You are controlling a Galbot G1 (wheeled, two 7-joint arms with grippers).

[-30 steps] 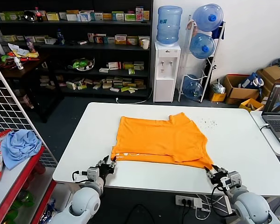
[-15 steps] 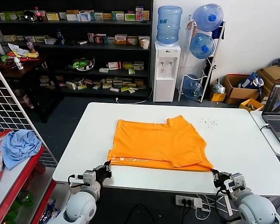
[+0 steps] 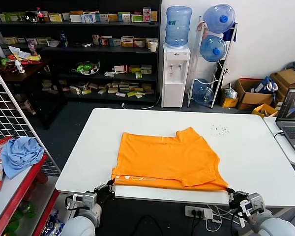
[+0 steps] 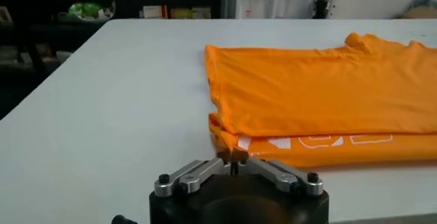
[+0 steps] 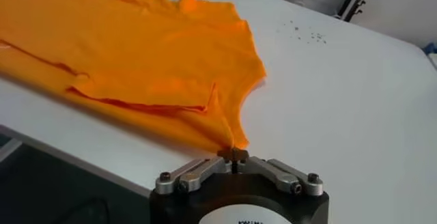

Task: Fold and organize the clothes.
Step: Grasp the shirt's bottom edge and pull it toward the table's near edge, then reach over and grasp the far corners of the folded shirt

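The T-shirt (image 3: 167, 157) is lying partly folded on the near half of the white table (image 3: 255, 147), its lower edge stopping a little short of the table's near rim. The left gripper (image 3: 108, 187) is pinching the near-left corner with its jaws closed tight on a small tuck of fabric, as the left wrist view (image 4: 233, 156) shows. The right gripper (image 3: 234, 193) is doing the same at the near-right corner, jaws closed on the point of cloth (image 5: 233, 154). Both are sitting just off the near table edge.

Judging from this, the step in hand is drawing the shirt toward the robot to flatten it. To do it well, both arms should be pulling evenly and level, keeping the hem straight and taut without dragging the top layer askew.

The fabric is soft, thin, matte orange knit, lying in two layers with shallow ripples. White lettering (image 4: 314, 139) is showing on the lower layer along the near strip. The far edge is carrying a small raised bump, perhaps a sleeve or collar; I cannot tell which. The table top is smooth, with tiny dark specks (image 3: 219, 130) at far right.
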